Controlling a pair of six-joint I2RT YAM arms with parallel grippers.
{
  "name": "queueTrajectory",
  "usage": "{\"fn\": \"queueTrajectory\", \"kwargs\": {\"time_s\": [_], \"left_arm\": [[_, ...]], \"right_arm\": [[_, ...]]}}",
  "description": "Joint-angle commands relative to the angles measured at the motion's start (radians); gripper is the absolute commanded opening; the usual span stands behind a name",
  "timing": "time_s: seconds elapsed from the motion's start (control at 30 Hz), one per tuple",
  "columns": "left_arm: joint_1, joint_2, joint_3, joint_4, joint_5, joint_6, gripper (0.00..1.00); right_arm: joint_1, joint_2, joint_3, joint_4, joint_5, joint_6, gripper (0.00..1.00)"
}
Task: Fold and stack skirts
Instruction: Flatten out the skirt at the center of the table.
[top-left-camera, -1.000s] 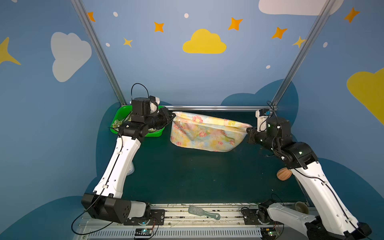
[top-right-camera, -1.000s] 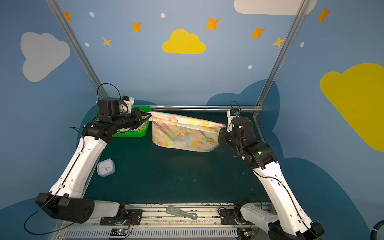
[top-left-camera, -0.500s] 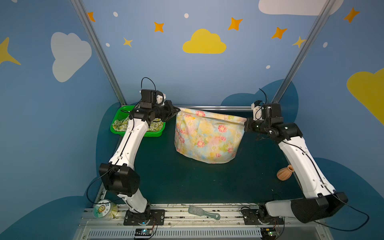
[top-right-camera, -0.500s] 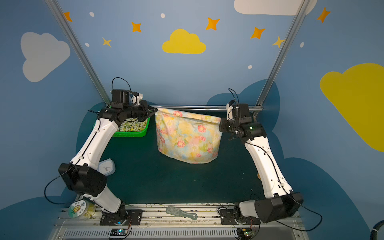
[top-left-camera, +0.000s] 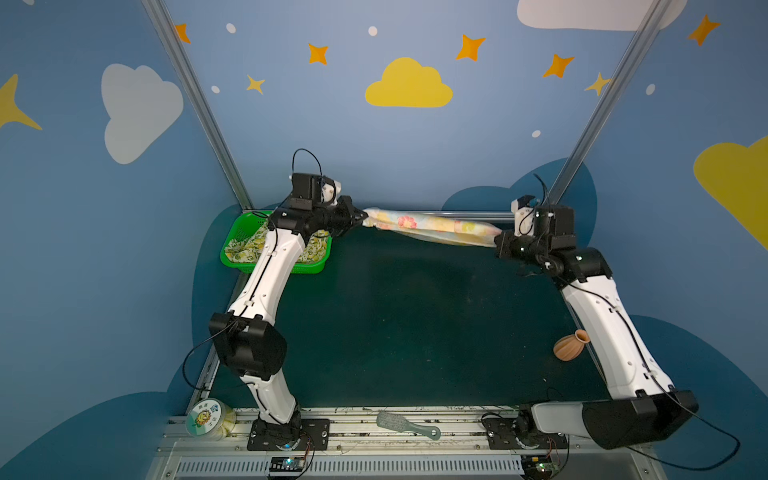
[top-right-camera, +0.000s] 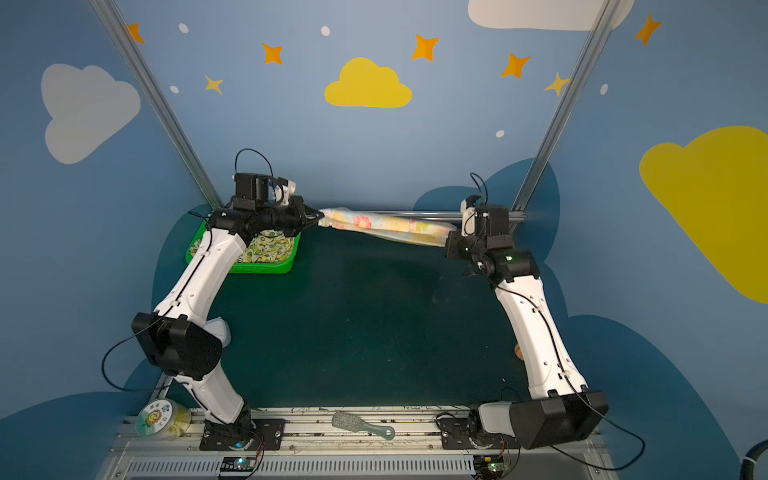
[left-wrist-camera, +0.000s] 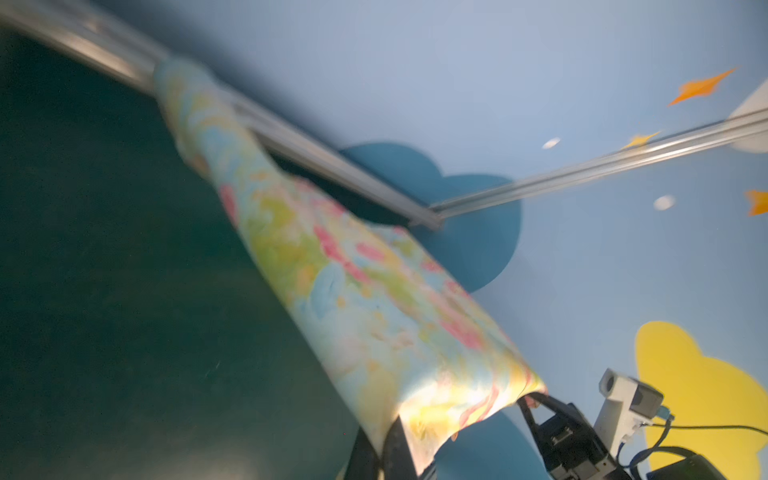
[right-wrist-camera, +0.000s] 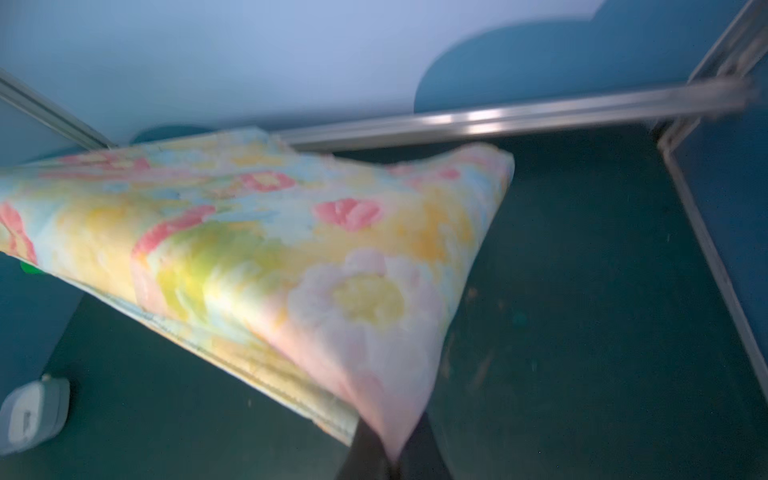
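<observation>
Flowered skirt: I am holding the pastel yellow-blue skirt with pink flowers (top-left-camera: 432, 226) off the table (top-left-camera: 415, 332), stretched between my two arms along the far edge, just in front of the rear frame rail. In both top views it is showing as a narrow, bunched band sloping down toward my right side.

Left gripper: The left gripper (top-left-camera: 364, 216) is pinching one end of the flowered skirt, its fingers (left-wrist-camera: 392, 451) clamped together on the cloth.

Right gripper: The right gripper (top-left-camera: 498, 243) is clamping the opposite end, sitting a little lower than the left one; its fingers (right-wrist-camera: 365, 457) are closed on a corner of the fabric.

Lemon skirt: The cream skirt with lemons and leaves (top-left-camera: 245, 247) is lying crumpled inside the green mesh basket (top-left-camera: 316, 268) at the far left corner.

Progress: I am judging this as early. Nothing is lying folded and no stack is showing. The flowered skirt is waiting to be laid flat and folded; the lemon skirt is not yet out of the basket.

Hard to read: Both wrist views are blurring, so I am not telling whether the fingers are holding waistband or hem. My left arm is covering part of the basket and the lemon skirt.

Bystanders: A clay vase (top-left-camera: 571, 345), a brush (top-left-camera: 407, 424) and a round tin (top-left-camera: 210, 419) are sitting well apart from the cloth.
</observation>
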Motion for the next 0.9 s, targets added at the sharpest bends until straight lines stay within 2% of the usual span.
{"fn": "queueTrajectory", "kwargs": {"time_s": [0.0, 0.13, 0.23, 0.27, 0.3, 0.33, 0.37, 0.4, 0.53, 0.63, 0.7, 0.87], "left_arm": [[-0.009, -0.096, -0.339, 0.162, -0.083, -0.038, 0.04], [-0.055, -0.174, -0.711, 0.276, -0.136, -0.075, 0.04], [-0.094, -0.195, -0.901, 0.360, -0.149, -0.101, 0.08], [-0.105, -0.202, -0.938, 0.366, -0.153, -0.100, 0.18], [-0.114, -0.212, -0.965, 0.359, -0.160, -0.094, 0.36], [-0.124, -0.224, -0.979, 0.346, -0.173, -0.086, 0.49], [-0.133, -0.240, -0.993, 0.329, -0.186, -0.071, 0.58], [-0.139, -0.257, -1.003, 0.309, -0.197, -0.055, 0.61], [-0.144, -0.334, -1.010, 0.239, -0.240, -0.026, 0.63], [-0.146, -0.371, -0.995, 0.234, -0.245, -0.016, 0.61], [-0.148, -0.366, -0.976, 0.248, -0.232, -0.014, 0.55], [-0.173, -0.276, -0.896, 0.257, -0.206, 0.008, 0.35]], "right_arm": [[0.002, -0.078, -0.268, 0.050, 0.025, 0.096, 0.00], [0.048, -0.177, -0.574, 0.124, -0.005, 0.220, 0.00], [0.095, -0.274, -0.733, 0.166, 0.017, 0.284, 0.25], [0.105, -0.315, -0.763, 0.170, 0.023, 0.297, 0.35], [0.113, -0.355, -0.785, 0.174, 0.029, 0.302, 0.41], [0.117, -0.387, -0.799, 0.174, 0.033, 0.303, 0.44], [0.120, -0.420, -0.811, 0.176, 0.036, 0.302, 0.45], [0.123, -0.446, -0.818, 0.179, 0.036, 0.302, 0.46], [0.132, -0.460, -0.809, 0.175, 0.019, 0.316, 0.45], [0.140, -0.401, -0.803, 0.198, 0.024, 0.323, 0.39], [0.149, -0.339, -0.795, 0.224, 0.022, 0.333, 0.26], [0.176, -0.179, -0.759, 0.245, 0.020, 0.362, 0.04]]}}
